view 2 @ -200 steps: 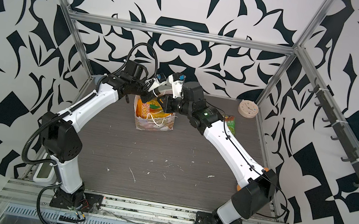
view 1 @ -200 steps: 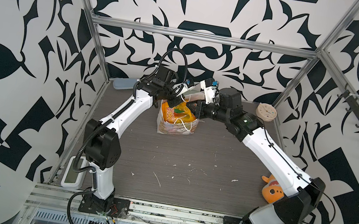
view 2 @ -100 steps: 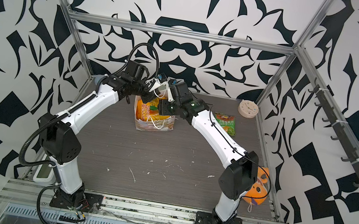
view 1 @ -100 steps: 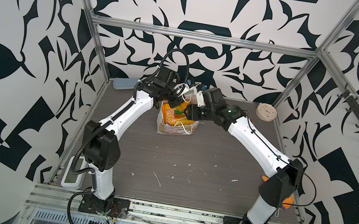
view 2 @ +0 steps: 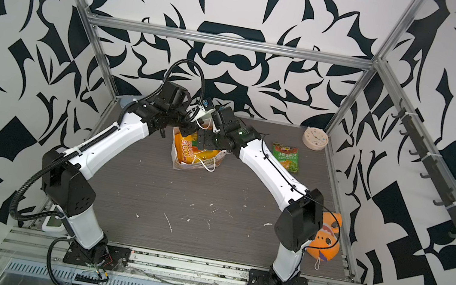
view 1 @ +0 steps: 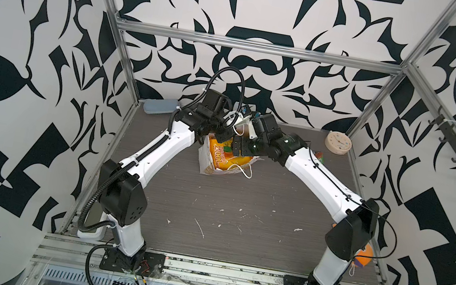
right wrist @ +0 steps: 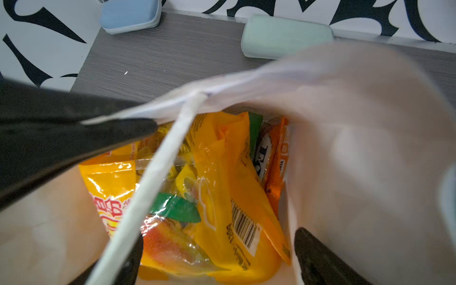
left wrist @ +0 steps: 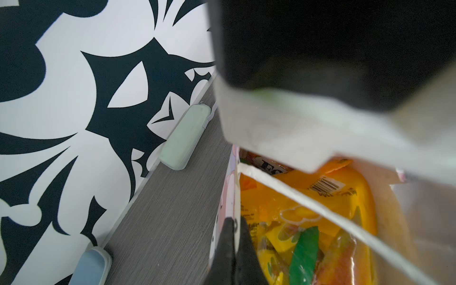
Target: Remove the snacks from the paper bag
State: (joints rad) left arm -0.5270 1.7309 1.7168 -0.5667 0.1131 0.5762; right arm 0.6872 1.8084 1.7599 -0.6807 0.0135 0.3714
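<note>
The paper bag (view 1: 218, 165) stands at the back middle of the table, its mouth open. My left gripper (left wrist: 234, 225) is shut on the bag's rim, one finger inside and one outside. My right gripper (right wrist: 219, 249) hangs open in the bag's mouth, with its fingers (right wrist: 318, 256) on either side of the snacks. Inside lie yellow-orange packets (right wrist: 222, 177) with fruit pictures and a smaller orange packet (right wrist: 276, 172). A white cord handle (right wrist: 158, 172) crosses the opening. One green packet (view 2: 285, 158) lies flat on the table right of the bag.
A round cream clock (view 2: 315, 138) sits at the back right. An orange plush toy (view 2: 327, 237) lies behind the right arm's elbow. A pale green case (right wrist: 286, 37) and a blue case (view 1: 160, 106) rest against the back wall. A white device (view 1: 91, 227) lies front left.
My right gripper has opened wide and come left and down into the bag's mouth. The left gripper has kept its hold on the rim.
</note>
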